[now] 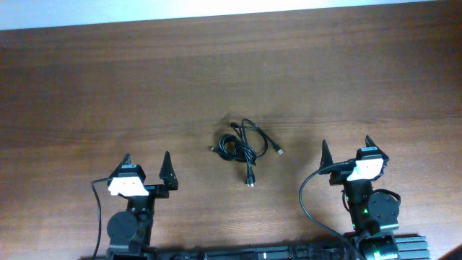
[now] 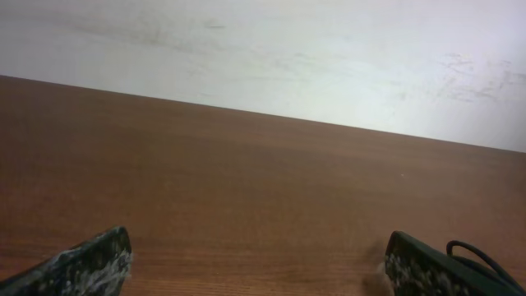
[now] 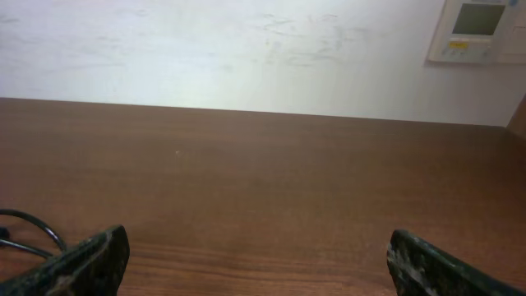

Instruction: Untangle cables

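Overhead: tangled bundle of thin black cables (image 1: 243, 148) on brown wooden desk (image 1: 108, 87), between left hand (image 1: 146, 165) and right hand (image 1: 347, 150), neither clearly nearer.
Left wrist: hand released, empty; cables lie rightward.
Right wrist: hand released, empty; cables lie leftward.

light: bright, even | shadows: faint | glare: soft sheen on table (image 1: 86, 87) | wrist views: perhaps slightly soft

Left pincer (image 2: 263, 275) gapes wide: one speckled fingertip (image 2: 90, 263) sits at 8 o'clock, the other at 4 o'clock, with brown tabletop (image 2: 246, 181) between them. A black cable (image 2: 481, 253) loops just behind the 4 o'clock fingertip. A white wall (image 2: 271, 57) spans 12 o'clock.
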